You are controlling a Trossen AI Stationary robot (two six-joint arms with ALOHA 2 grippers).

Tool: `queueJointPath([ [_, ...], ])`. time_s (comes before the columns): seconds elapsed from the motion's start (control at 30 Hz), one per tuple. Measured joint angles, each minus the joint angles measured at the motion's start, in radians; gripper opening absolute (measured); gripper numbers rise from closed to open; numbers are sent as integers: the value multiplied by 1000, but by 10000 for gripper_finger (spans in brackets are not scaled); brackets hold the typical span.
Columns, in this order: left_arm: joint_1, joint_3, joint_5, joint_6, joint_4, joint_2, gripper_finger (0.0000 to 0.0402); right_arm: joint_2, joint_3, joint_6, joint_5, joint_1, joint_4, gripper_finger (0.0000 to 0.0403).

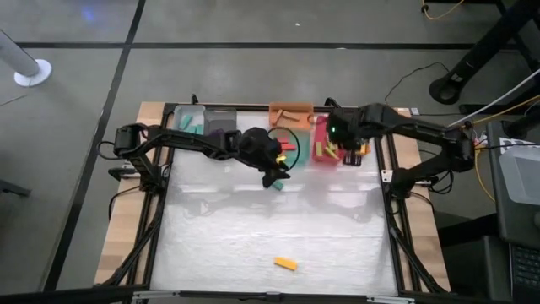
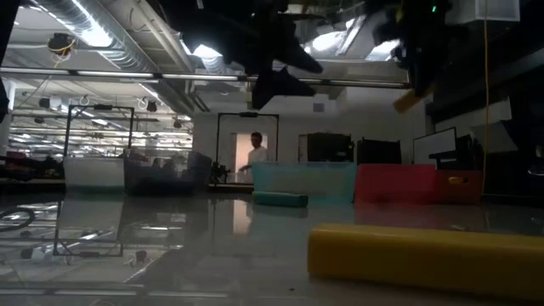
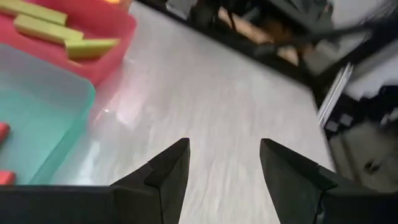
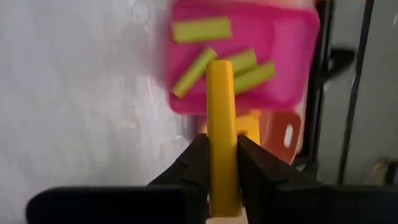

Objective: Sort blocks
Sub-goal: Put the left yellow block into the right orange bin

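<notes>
The right gripper (image 4: pixel 217 163) clamps a yellow block (image 4: pixel 221 134) whose long axis points ahead toward the pink bin (image 4: pixel 292 59), while the left gripper (image 3: pixel 224 163) hangs apart over bare table (image 3: pixel 211 99).

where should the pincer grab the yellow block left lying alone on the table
Grip the flat yellow rectangular block across its narrow width at mid-length, coming straight down from above. It lies flat and alone on the white tabletop, long sides free. The open left pincer is nearer; the right pincer already holds a yellow bar.
</notes>
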Motion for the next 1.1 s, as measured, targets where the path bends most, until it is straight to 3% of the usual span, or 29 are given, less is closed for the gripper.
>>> queueJointPath([
  [0.23,-33,-1,-6,210,-132,0,182,0,-110,-14,-54,-270,67,65],
  [0.4,-47,-1,-58,298,-152,11,182,0,-186,-13,-105,-388,136,66],
  [0.73,-51,-1,-68,307,-155,82,182,0,-281,-17,-113,-502,217,66],
  [0.93,-51,-1,-70,464,-154,119,182,0,-321,-18,-112,-535,281,79],
  [1.1,-51,-2,-78,585,-154,156,182,0,-341,-19,-27,-532,331,98],
])
